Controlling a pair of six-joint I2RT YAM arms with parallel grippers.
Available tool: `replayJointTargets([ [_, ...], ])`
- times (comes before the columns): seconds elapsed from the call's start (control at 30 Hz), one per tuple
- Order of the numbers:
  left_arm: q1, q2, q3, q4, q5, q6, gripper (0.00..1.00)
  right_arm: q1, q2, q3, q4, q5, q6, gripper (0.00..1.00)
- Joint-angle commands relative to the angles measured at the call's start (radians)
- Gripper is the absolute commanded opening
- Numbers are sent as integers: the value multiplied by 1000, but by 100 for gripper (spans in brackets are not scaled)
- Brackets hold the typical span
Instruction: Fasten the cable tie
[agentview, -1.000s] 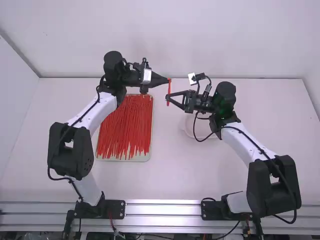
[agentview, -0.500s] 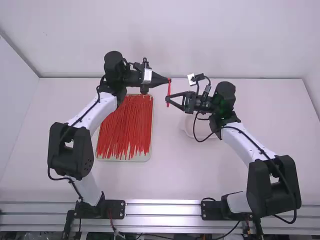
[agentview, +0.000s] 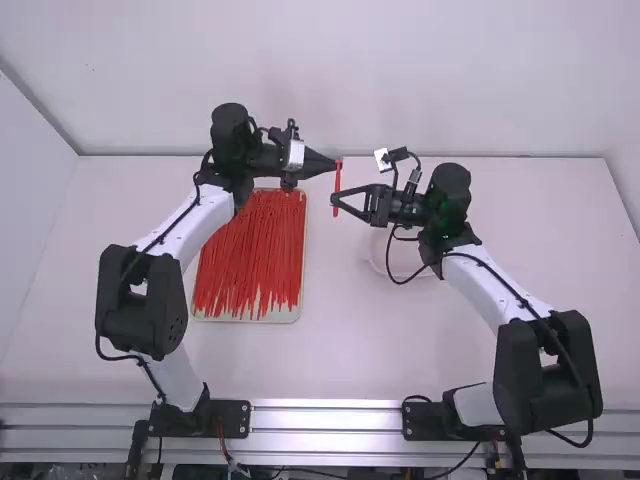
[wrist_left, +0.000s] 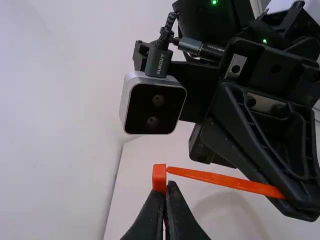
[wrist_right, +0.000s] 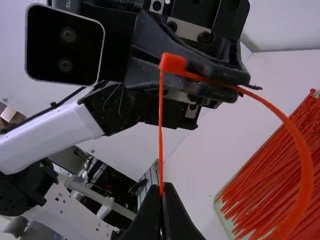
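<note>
A red cable tie (agentview: 337, 186) hangs in the air between both grippers, above the table's back middle. My left gripper (agentview: 332, 166) is shut on the tie right beside its square head (wrist_left: 159, 177), and the strap (wrist_left: 225, 183) runs away toward the right arm's gripper. My right gripper (agentview: 335, 204) sits just below, shut on the thin strap (wrist_right: 160, 150). In the right wrist view a straight stretch runs from the head (wrist_right: 172, 63) to my right gripper (wrist_right: 161, 196), and another stretch (wrist_right: 300, 145) curves away in a wide arc.
A beige tray (agentview: 303, 262) with a pile of several loose red ties (agentview: 250, 250) lies on the table under the left arm. A pale see-through object (agentview: 382, 256) rests on the table below the right wrist. The table's front and right side are bare.
Almost nothing: the left wrist has crept slightly to the right. Both grippers keep the same hold on the tie.
</note>
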Motion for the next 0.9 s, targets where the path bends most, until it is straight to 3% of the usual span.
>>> replayJointTargets([
  [0.0,-10,4,-5,2,11,26,2,0,8,-2,4,-8,-4,0],
  [0.87,-16,4,-5,10,22,23,2,-3,8,0,4,11,30,0],
])
